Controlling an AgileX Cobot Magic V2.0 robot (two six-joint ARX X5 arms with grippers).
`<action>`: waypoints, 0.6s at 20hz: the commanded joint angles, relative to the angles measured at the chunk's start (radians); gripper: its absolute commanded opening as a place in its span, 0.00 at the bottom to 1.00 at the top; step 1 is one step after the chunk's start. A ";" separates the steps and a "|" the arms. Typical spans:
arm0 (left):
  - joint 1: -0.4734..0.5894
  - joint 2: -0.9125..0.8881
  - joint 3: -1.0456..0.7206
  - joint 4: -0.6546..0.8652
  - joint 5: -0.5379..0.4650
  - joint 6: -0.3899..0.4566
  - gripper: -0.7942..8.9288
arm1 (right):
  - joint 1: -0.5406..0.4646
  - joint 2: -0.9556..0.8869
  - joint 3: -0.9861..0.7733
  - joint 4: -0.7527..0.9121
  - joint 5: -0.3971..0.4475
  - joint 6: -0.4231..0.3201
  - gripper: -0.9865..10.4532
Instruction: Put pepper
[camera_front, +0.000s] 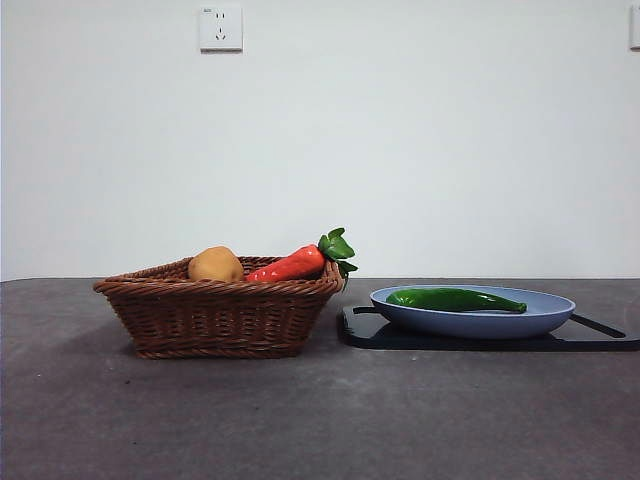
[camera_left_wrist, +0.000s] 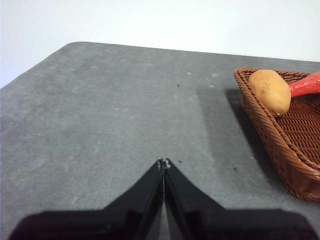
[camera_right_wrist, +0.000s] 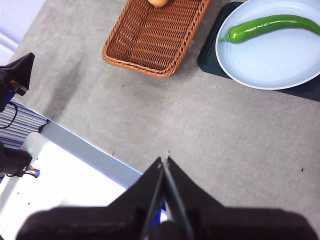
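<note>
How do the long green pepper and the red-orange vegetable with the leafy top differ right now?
The glossy dark-green pepper lies flat on the pale blue plate; the red-orange tapered vegetable with a green leafy top sits tilted in the brown wicker basket, its leafy end raised over the rim. The pepper lies alone; the red-orange vegetable shares the basket with a tan potato. Both are long and tapered. Neither gripper is near either one.

Open air above the blue plate; pepper lies exposed, clear from above. Wicker basket stands just beside, its red-orange vegetable overhanging the near rim. Bare table in front.
</note>
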 joint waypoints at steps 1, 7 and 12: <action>0.003 -0.002 -0.011 0.029 0.001 -0.006 0.09 | 0.005 0.006 0.019 0.005 0.003 -0.002 0.10; 0.003 -0.002 -0.011 0.032 0.001 -0.006 0.09 | 0.005 0.006 0.019 0.005 0.003 -0.002 0.10; 0.003 -0.002 -0.011 0.032 0.001 -0.006 0.09 | 0.005 0.006 0.019 0.005 0.003 -0.002 0.10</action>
